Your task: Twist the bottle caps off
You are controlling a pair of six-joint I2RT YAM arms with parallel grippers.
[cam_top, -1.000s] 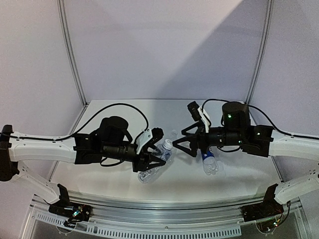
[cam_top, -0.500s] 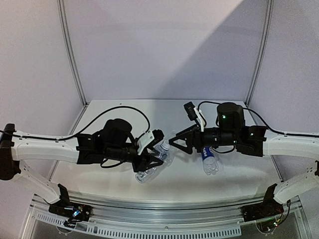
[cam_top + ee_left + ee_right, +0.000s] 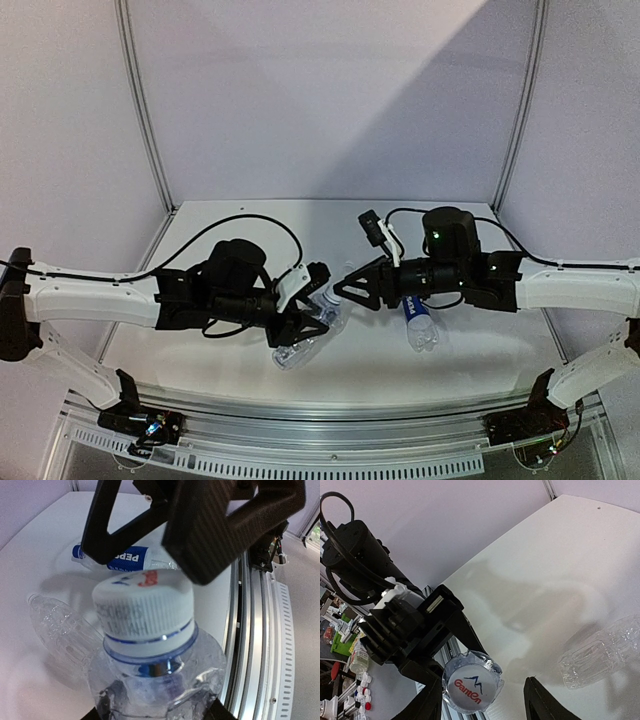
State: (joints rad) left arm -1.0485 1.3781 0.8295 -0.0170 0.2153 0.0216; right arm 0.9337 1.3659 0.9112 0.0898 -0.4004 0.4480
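The left gripper (image 3: 312,305) clamps the small clear plastic bottle (image 3: 155,675), while from 3 o'clock the right gripper (image 3: 342,288) has its fingers apart around the bottle's white ribbed cap (image 3: 145,612).

Top external: fixed high at 6 o'clock, behind the arm bases, tilted down toward 12 across the white table (image 3: 200,350); far enough to take in both arms almost whole. Left wrist: looking toward 3 o'clock, almost against the white bottle cap (image 3: 145,610), with the right gripper (image 3: 147,565) just beyond. Right wrist: looking back toward 9 o'clock, close on that cap's top, left arm (image 3: 360,555) behind. Shared by both wrist views: the cap; by all three: the table.
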